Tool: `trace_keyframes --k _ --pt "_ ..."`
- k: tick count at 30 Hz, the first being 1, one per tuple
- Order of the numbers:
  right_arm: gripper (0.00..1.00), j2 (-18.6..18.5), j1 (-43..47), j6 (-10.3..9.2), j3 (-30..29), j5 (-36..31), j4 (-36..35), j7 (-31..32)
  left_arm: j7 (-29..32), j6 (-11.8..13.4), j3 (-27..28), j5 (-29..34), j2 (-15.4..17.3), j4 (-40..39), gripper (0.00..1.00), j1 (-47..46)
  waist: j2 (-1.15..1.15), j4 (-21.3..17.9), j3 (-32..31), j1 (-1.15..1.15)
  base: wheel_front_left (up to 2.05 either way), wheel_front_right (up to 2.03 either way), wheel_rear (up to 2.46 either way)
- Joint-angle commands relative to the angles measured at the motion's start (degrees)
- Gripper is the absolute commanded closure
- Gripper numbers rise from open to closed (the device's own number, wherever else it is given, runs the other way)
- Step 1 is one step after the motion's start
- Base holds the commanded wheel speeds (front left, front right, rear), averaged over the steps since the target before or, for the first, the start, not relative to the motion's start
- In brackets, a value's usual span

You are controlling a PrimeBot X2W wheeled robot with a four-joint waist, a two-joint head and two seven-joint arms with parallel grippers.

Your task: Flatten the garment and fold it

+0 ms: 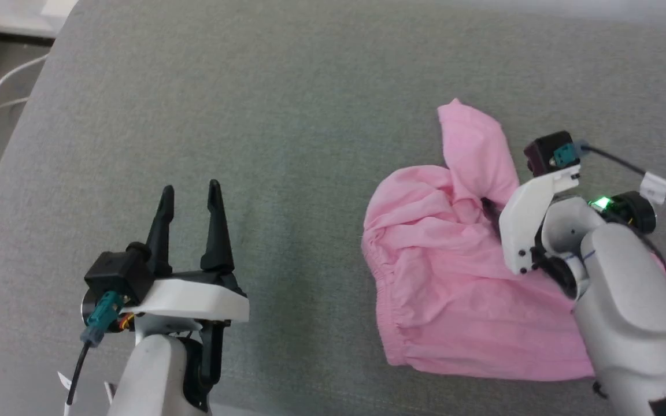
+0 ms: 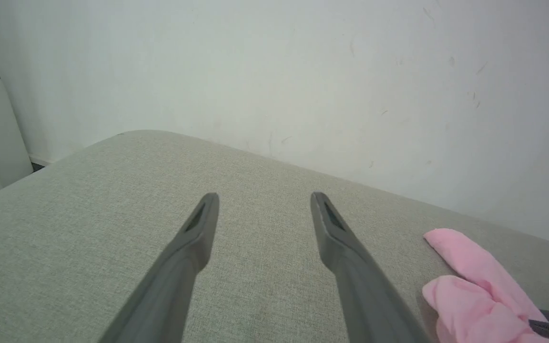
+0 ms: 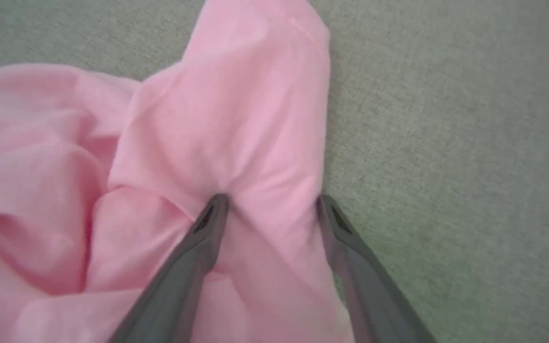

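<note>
Your left end effector hovers over bare surface toward its left edge, fingers spread wide, nothing between them. The garment lies crumpled on the right half of the surface, well apart from the left edge. Its gathered waistband is turned toward that edge and one leg pokes toward the far edge. Your right end effector is down on that leg, fingers apart and straddling a fold of pink cloth. One fingertip seems to press into the fabric, though the blur leaves any real hold unclear.
</note>
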Motion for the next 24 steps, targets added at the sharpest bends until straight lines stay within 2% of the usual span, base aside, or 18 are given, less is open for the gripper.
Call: trace_keyframes --k 1,2,3,4,5,8,10,16,20,21,22,23,24 --pt "0.0 -0.24 -1.27 -0.05 -0.07 0.37 0.9 0.94 -0.27 0.32 -0.24 -0.34 -0.04 -0.33 0.0 -0.87 0.0 2.31 2.3 -0.01 0.0 0.0 0.0" --pt "0.0 -0.59 -2.2 -0.05 -0.35 0.18 2.47 2.85 -0.27 0.42 -0.35 -0.5 -0.04 -0.4 0.0 -1.0 0.0 2.54 2.59 -0.01 0.0 0.0 0.0" --pt "0.39 -0.88 -2.99 -0.05 -0.24 -0.1 3.87 4.79 -0.27 0.5 -0.44 -0.63 -0.04 -0.42 0.0 -1.13 0.0 2.74 2.84 -0.01 0.0 0.0 0.0" --pt "0.66 -0.79 -3.7 -0.05 -0.34 0.44 4.95 6.32 -0.27 0.57 -0.5 -0.77 -0.04 -0.43 0.0 -1.25 0.0 2.86 3.03 -0.01 0.0 0.0 0.0" --pt "1.0 -0.61 -4.42 -0.05 -0.62 1.2 5.55 7.07 -0.27 0.65 -0.54 -0.87 -0.04 -0.46 0.0 -1.35 0.0 2.95 3.23 -0.01 0.0 0.0 0.0" --pt "1.0 -1.26 -6.82 -0.05 -1.47 2.05 6.03 6.0 -0.27 0.83 -0.58 -1.07 -0.04 -0.6 0.0 -1.62 0.0 2.95 3.73 -0.01 0.0 0.0 0.0" --pt "1.0 -1.66 -8.66 -0.05 -4.42 1.69 6.07 2.7 -0.27 1.1 -0.79 -1.12 -0.04 -0.89 0.0 -1.72 0.0 2.72 4.04 -0.01 0.0 0.0 0.0" --pt "1.0 -1.72 -14.66 -0.05 -21.43 -6.9 8.49 -9.88 -0.27 0.9 -1.42 -1.03 -0.04 -0.87 0.0 -2.9 0.0 1.98 4.83 -0.01 0.0 0.0 0.0" --pt "1.0 0.04 -17.44 -0.05 -31.06 -12.78 11.48 -13.28 -0.27 0.64 -1.79 -0.74 -0.04 -0.73 0.0 -3.56 0.0 1.52 5.08 -0.01 0.0 0.0 0.0" --pt "0.73 0.61 -17.9 -0.05 -32.36 -13.47 12.21 -13.63 -0.27 0.59 -1.79 -0.64 -0.04 -0.72 0.0 -3.64 0.0 1.27 5.07 -0.01 0.0 0.0 0.0" --pt "0.09 1.1 -18.2 -0.05 -33.15 -13.96 12.91 -13.9 -0.27 0.5 -1.8 -0.54 -0.04 -0.68 0.0 -3.67 0.0 1.0 5.0 -0.01 0.0 0.0 0.0" --pt "0.0 1.49 -18.36 -0.05 -33.69 -14.24 13.45 -14.39 -0.27 0.36 -1.79 -0.38 -0.04 -0.61 0.0 -3.68 0.0 0.68 4.89 -0.01 0.0 0.0 0.0" --pt "0.0 1.8 -18.3 -0.05 -33.74 -14.41 13.87 -15.07 -0.27 0.19 -1.81 -0.21 -0.04 -0.5 0.0 -3.66 0.0 0.34 4.71 -0.01 0.0 0.0 0.0"
